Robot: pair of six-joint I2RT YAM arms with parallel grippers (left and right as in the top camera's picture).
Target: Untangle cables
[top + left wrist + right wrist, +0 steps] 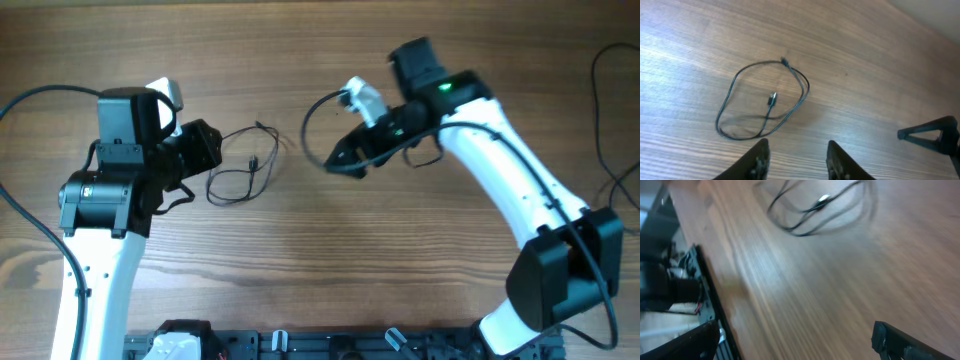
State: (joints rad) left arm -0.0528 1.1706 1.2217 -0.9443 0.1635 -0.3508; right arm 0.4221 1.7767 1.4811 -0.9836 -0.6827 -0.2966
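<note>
Closest in the left wrist view is the left gripper. Its jaws stand partly apart with nothing between them, and it hangs high above the cables without touching them. The cables lie flat on the worktop as a loose loop of thin dark wire. A silvery plug sits inside the loop, and a second small plug end sits on the loop's far edge. The strands run doubled along one side of the loop. I cannot tell whether this is one wire or two, and no tight knot shows.

Beyond the loop, on the side away from the left gripper, is the right gripper. It is spread wide, empty, and well apart from the loop. The right wrist view shows the wire only as a blurred shape far ahead of it.

The step in hand looks like a release or a re-grip: neither gripper holds any wire. The next move probably calls for one gripper to close on a plug end or a single strand at the loop's edge. The other should then pin or pull a different strand, so the loop opens out rather than cinching.
</note>
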